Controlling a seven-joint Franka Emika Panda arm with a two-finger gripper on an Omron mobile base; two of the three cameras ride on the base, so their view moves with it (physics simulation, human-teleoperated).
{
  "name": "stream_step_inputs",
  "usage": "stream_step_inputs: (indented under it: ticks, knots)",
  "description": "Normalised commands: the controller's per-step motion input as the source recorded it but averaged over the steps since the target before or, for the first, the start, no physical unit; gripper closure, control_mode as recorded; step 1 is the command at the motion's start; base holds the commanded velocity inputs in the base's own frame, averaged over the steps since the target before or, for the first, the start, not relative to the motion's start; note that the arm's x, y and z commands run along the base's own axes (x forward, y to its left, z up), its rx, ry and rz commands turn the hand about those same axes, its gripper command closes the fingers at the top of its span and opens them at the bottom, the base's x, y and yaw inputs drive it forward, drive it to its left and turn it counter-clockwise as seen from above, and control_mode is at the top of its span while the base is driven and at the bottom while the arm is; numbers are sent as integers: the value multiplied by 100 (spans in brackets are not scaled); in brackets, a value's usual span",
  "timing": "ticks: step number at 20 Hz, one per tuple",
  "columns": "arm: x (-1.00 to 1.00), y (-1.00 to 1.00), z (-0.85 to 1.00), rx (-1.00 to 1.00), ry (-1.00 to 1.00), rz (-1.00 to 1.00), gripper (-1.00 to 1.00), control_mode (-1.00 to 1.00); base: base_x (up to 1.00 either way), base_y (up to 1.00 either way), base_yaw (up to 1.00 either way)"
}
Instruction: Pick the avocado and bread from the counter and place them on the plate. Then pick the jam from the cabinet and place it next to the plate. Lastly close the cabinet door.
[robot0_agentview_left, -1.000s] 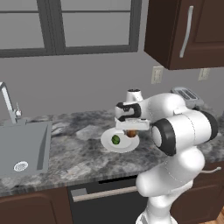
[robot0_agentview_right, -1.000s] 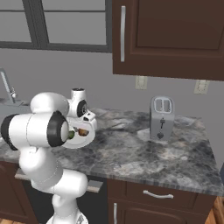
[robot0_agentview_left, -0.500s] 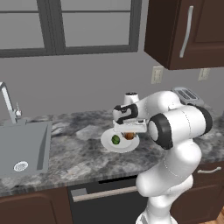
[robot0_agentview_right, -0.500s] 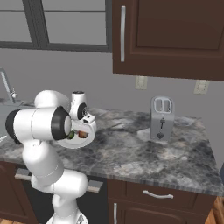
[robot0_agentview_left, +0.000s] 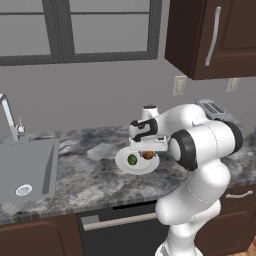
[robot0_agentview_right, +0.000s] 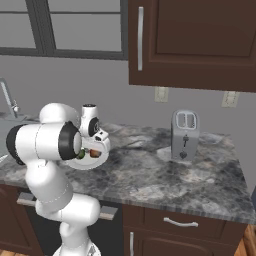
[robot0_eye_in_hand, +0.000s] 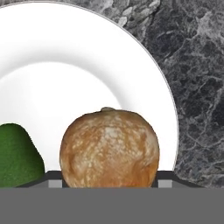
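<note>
Brown-orange mottled bread (robot0_eye_in_hand: 109, 148), rounded, beside dark-green avocado (robot0_eye_in_hand: 17, 155), white plate (robot0_eye_in_hand: 70, 65)

The white plate (robot0_agentview_left: 125, 166) is round, shallow and plain, and lies flat on the grey-and-white marbled tabletop (robot0_agentview_left: 90, 175), between the sink side and the toaster side. Two small food items sit on it, just beside each other. The avocado (robot0_agentview_left: 132, 159) is a dark-green rounded ball; in the hand view (robot0_eye_in_hand: 17, 155) it lies at the lower left of the plate. The bread (robot0_agentview_left: 148, 155) is a brown-orange, mottled round chunk; in the hand view (robot0_eye_in_hand: 109, 148) it is to the right of the avocado, near the plate's rim (robot0_eye_in_hand: 168, 105). The dark brown upper cabinet (robot0_agentview_right: 200, 45) hangs above the tabletop, its panelled cabinet door (robot0_agentview_right: 150, 42) shut, with a long vertical silver bar handle.
</note>
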Motion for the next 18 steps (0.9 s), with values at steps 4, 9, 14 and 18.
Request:
stream_step_inputs:
  ticks: [4,9,14,18]
  knots:
    - [-1,0,25,0,-6,0,-100,-100,0,0,0]
    - [-15,0,45,0,-14,0,-100,-100,0,0,0]
    - [-66,-13,59,0,-21,0,-100,-100,0,0,0]
    - [-41,-30,80,0,-3,0,-100,-100,0,0,0]
